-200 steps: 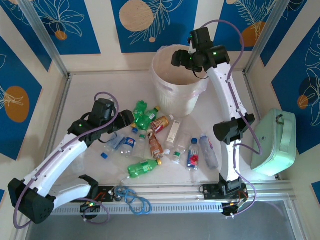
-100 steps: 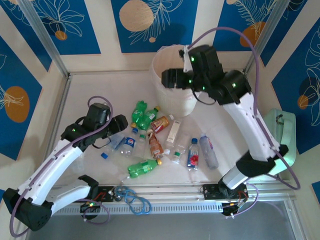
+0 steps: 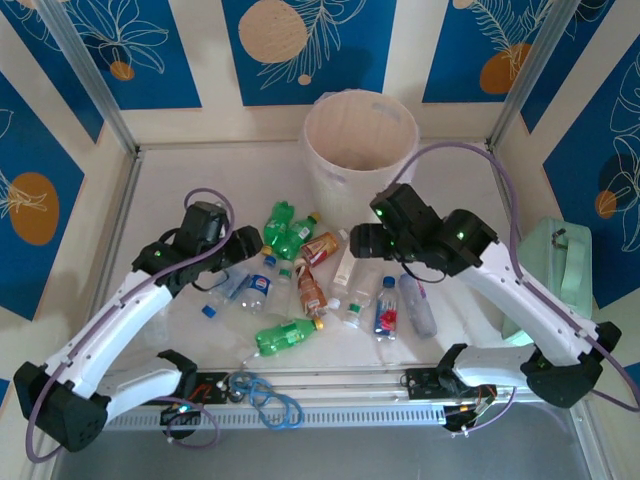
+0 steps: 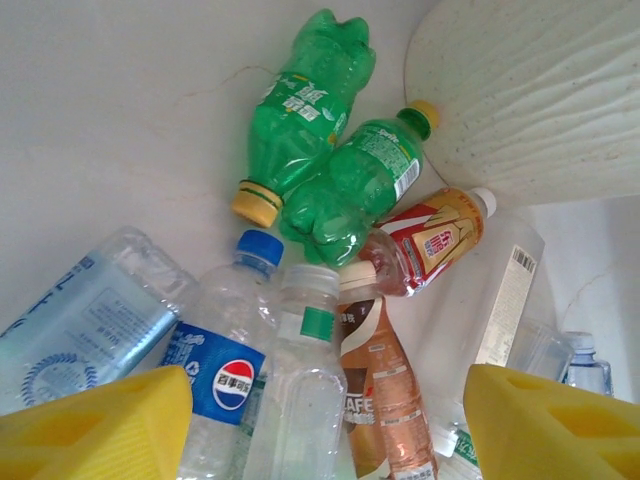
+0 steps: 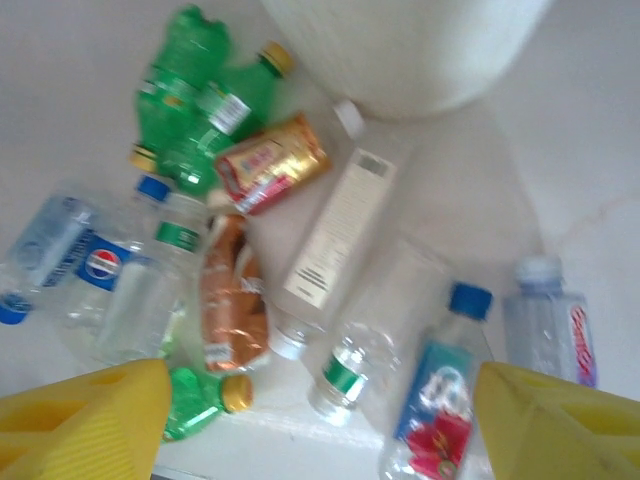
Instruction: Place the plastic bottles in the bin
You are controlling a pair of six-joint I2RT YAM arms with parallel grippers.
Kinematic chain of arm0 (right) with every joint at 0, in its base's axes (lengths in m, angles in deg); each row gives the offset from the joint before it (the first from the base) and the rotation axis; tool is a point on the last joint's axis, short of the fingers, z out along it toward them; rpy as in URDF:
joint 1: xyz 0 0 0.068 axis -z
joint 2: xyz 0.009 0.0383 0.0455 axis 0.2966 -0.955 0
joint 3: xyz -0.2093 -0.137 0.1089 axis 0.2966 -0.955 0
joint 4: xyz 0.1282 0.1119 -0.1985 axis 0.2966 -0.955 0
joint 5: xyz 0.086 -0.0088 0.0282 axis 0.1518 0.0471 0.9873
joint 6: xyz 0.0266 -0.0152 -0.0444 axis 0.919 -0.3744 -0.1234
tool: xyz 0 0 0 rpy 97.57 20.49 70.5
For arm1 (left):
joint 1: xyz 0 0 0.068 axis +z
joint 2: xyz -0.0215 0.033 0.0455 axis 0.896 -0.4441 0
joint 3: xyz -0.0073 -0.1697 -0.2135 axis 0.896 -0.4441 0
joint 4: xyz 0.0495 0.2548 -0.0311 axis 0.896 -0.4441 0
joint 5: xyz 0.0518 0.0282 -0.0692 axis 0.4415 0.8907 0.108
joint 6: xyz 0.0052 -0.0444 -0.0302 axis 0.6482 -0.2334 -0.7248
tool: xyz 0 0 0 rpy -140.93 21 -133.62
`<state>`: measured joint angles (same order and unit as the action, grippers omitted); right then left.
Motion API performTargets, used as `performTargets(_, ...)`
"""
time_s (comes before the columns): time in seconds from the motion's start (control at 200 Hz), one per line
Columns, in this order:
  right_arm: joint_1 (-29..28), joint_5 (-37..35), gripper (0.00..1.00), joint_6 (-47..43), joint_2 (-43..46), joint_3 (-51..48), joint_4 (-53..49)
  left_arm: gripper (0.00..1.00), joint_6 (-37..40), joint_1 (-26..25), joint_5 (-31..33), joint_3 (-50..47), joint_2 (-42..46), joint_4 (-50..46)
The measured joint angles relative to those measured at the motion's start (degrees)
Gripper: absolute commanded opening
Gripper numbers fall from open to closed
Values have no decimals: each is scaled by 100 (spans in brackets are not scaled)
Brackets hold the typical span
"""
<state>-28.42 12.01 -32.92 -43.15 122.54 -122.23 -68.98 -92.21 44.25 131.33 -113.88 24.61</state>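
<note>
Left gripper (image 3: 248,240) and right gripper (image 3: 358,242) gape near three green bottles (image 3: 280,217) (image 3: 298,235) (image 3: 285,335).

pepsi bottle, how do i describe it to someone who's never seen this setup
Find the tall pale bin; bottles lie heaped on its near side. Toward the heap's left lies the Pepsi bottle: clear with a blue cap, its blue label alone carrying a round red, white and blue logo.

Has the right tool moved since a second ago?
Yes. The right tool moved from over the bin toward the near side, now above the bottles.
</note>
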Motion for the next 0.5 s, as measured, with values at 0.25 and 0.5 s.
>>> performTargets(0.25, 667, 422, 77, 632, 111, -953, -48, 72, 0, 2, -103, -4, -26, 208)
performTargets(0.5, -44, 474, 67, 981, -1137, -678, 382, 72, -4, 2, -103, -83, 22, 234)
